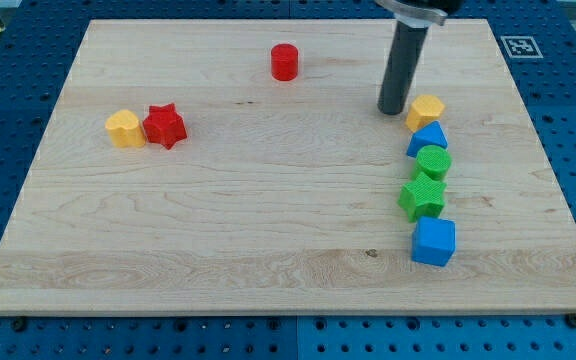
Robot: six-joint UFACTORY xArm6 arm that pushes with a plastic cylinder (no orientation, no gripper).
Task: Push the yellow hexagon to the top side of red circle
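The yellow hexagon (425, 111) lies at the view's right, at the top of a column of blocks. The red circle (285, 62) stands near the view's top, left of centre, well to the upper left of the hexagon. My tip (393, 111) is on the board just left of the yellow hexagon, close to its left edge or touching it. The dark rod rises from the tip toward the view's top.
Below the hexagon run a blue triangle (427, 138), a green circle (433, 161), a green star (423, 197) and a blue cube (433, 241). At the left, a second yellow block (125, 129) touches a red star (165, 125). The wooden board (268, 230) sits on a blue pegboard.
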